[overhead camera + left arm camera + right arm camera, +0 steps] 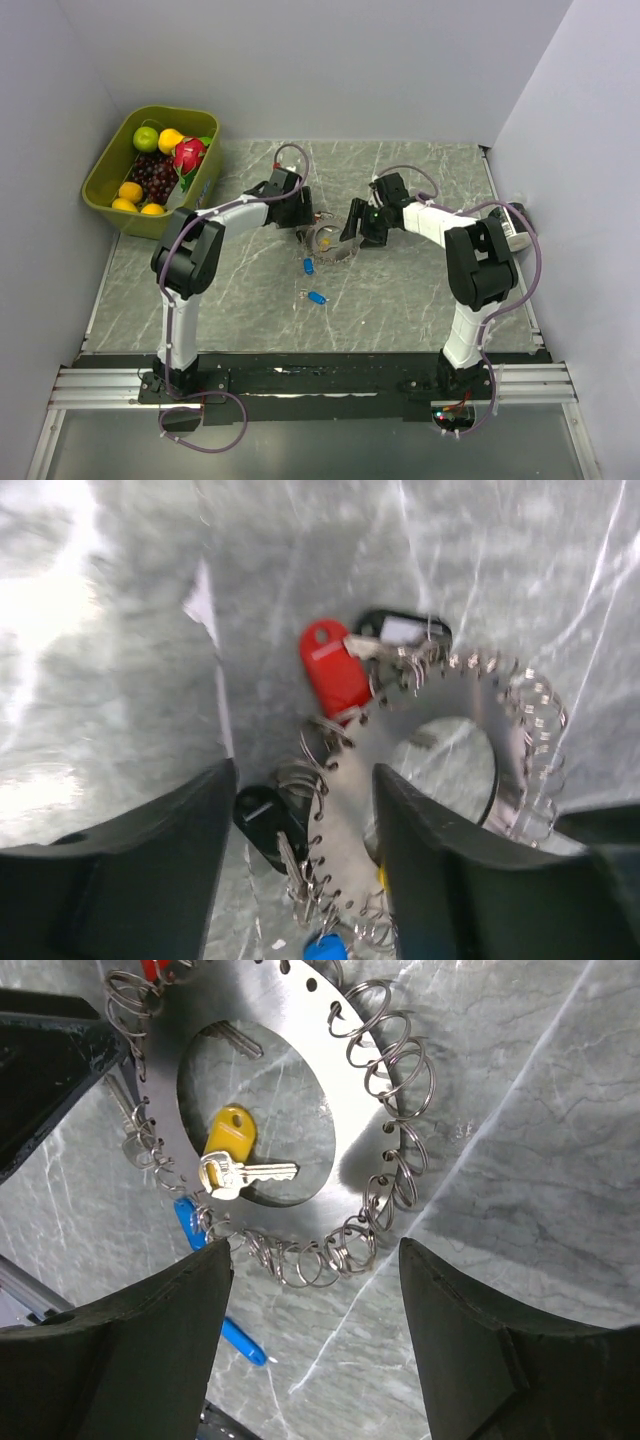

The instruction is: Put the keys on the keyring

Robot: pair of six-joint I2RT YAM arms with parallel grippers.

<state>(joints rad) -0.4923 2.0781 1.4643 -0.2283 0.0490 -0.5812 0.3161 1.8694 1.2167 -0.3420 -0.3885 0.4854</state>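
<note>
Slippage worries me most. The keyring (345,1100), a flat silvery disc with a central hole, lies on the marble table (420,290) between my two arms, and nothing has hold of it. The left gripper (305,780) straddles the keyring's left rim with its fingers apart. The right gripper (315,1255) straddles the near-right rim, likewise spread and clamped on nothing. If either closes off-centre, I judge the disc will skate or tip, and grippers this close across it could knock each other.

A red key (332,670) and a black key (268,825) sit at the keyring's left rim, seemingly threaded, and a yellow-headed key (230,1132) lies inside its hole. A careless squeeze could trap one under a finger. One blue key (317,297) lies loose on the keyring's near side, apart from it. A second blue key (308,266) is just beside the near rim, threaded or not I cannot tell. The split rings (395,1070) round the rim are tiny and crowded, easy to snag two at once.

The fruit bin (105,185) stands well off to the keyring's far left, out of my way
</note>
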